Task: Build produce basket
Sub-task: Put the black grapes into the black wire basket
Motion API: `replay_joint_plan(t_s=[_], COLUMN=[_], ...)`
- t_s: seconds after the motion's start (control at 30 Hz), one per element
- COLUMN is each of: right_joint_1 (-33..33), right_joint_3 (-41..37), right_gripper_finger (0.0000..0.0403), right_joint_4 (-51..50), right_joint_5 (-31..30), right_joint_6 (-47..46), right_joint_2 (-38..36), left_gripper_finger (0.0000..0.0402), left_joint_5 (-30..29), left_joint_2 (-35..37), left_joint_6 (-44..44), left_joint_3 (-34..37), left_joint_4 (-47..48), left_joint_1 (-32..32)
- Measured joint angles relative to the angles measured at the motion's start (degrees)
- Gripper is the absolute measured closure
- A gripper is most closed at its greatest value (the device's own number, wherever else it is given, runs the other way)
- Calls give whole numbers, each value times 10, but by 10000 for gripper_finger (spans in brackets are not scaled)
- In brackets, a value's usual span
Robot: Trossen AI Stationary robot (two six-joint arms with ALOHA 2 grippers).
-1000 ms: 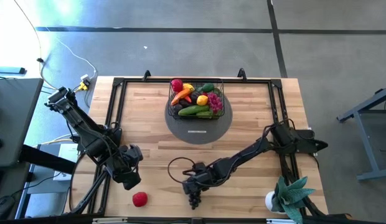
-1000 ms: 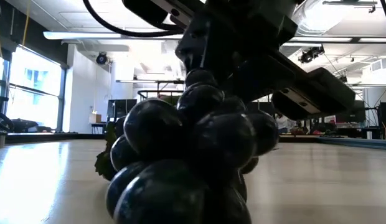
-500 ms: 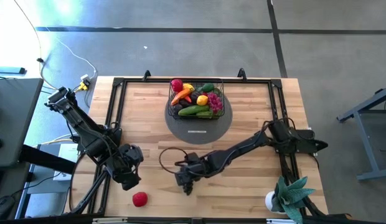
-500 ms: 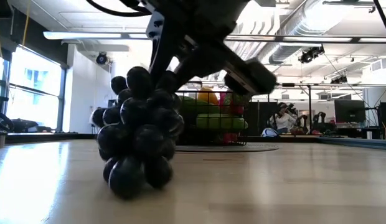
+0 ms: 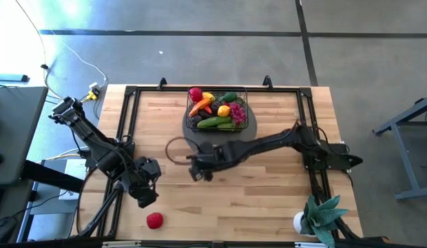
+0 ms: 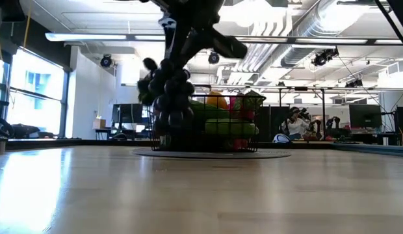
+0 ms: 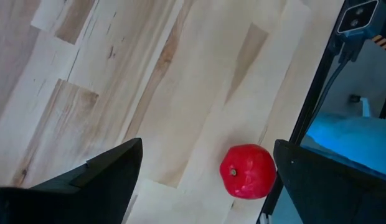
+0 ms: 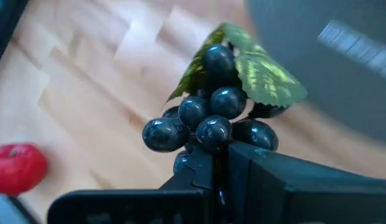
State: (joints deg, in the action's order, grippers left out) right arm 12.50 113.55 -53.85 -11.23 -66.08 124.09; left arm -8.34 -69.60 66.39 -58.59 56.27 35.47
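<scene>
left arm: dark left gripper [image 5: 146, 193] is held above the light wooden table [image 5: 268, 193] at its left front part; fingers [image 7: 87, 180] are seen spread wide apart with nothing between them.
red produce: a small round red toy tomato [image 5: 154, 220] is seen lying on the table near the front edge, just beside the left gripper and apart from it; it is also shown between the left fingers' tips in the left wrist view [image 7: 247, 171].
right arm: dark right gripper [image 5: 200, 167] is stretched across the table middle, in front and left of the basket; jaws are pressed together, clamped on the grape stem.
grapes: a bunch of dark glossy toy grapes with a green leaf [image 8: 213, 124] is held off the table by the right gripper, hanging clear of the wood in the low view [image 6: 166, 97].
basket: a black wire-mesh rectangular basket [image 5: 244, 118] is set on a grey round disc [image 5: 220, 143] at the table's rear middle; red, orange, yellow, green and purple toy produce [image 5: 215, 108] is piled inside.
far right: a green potted plant in a white pot [image 5: 318, 217] is stood at the front right corner.
</scene>
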Motion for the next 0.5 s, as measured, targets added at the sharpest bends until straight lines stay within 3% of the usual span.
replay_joint_plan(t_s=[0.3,0.5], right_joint_1=[-56,-116], right_joint_3=[128,194], right_gripper_finger=[402,402], right_joint_4=[-147,-198], right_joint_5=[-84,-96], right_joint_6=[128,201], right_joint_2=[0,0], left_gripper_finger=[48,48], left_joint_5=[5,-1], left_joint_2=[0,0], left_joint_6=[9,9], left_joint_3=[0,0], left_joint_4=[0,0], left_joint_1=[-3,-14])
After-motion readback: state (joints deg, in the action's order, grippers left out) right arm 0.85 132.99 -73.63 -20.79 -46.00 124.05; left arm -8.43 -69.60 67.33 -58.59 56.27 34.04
